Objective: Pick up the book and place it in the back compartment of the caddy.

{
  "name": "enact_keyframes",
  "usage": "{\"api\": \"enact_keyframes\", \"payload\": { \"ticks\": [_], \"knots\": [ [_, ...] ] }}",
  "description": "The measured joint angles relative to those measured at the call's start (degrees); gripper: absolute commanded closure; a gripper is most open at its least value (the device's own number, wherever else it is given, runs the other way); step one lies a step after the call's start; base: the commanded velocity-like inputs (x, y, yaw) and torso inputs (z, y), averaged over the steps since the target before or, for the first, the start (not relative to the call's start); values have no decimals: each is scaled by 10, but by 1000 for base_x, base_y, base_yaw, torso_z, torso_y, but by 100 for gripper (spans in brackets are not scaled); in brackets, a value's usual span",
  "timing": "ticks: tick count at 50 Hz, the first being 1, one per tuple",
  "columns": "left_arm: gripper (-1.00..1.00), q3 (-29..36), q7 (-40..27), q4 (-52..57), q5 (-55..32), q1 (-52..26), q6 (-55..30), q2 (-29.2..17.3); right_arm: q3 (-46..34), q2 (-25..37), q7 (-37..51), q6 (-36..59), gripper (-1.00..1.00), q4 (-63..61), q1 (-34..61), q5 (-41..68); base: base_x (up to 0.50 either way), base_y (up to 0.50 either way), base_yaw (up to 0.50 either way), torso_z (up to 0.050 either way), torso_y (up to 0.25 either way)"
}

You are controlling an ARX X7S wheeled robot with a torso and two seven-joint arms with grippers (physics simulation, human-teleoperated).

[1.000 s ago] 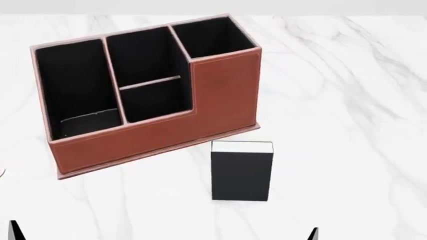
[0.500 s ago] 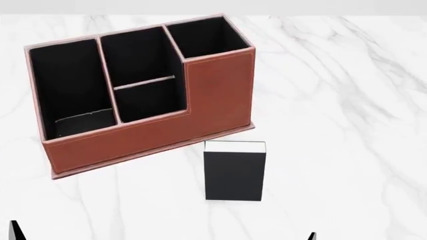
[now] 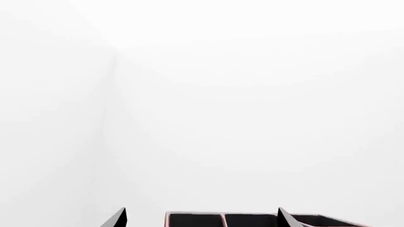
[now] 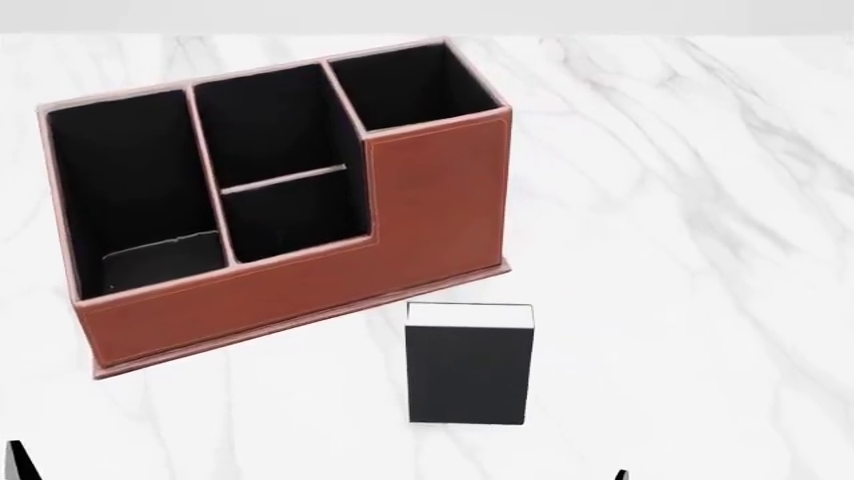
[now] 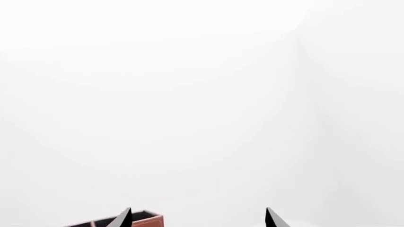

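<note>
Both grippers were basically out of the action here. The right gripper (image 5: 197, 218) showed only two dark fingertips spread wide apart with nothing between them, and the left gripper (image 3: 200, 218) looked the same: wide open, holding nothing. In the head view only slivers of them poked in at the bottom edge, well short of anything.

The book (image 4: 469, 365) stood upright on the marble table (image 4: 694, 250), just in front of the caddy (image 4: 441, 190), apart from it, page edges up. The back compartment (image 4: 274, 115) sat empty behind the low divider.

So I'd call this the reach, barely started. Right arm looked like the natural pick since the book was nearer its side. I'd come down over the top and pinch across the covers, not the page edges, squarely centered so it doesn't tip over.
</note>
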Motion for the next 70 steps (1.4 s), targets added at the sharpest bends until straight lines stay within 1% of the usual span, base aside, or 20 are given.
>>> {"api": "enact_keyframes", "payload": {
  "ticks": [70],
  "knots": [
    [-100, 10, -28, 1, -5, -2, 3, -17, -16, 15, 22, 1, -100, 10, 9, -5, 104, 0, 0, 0, 0]
  ]
}}
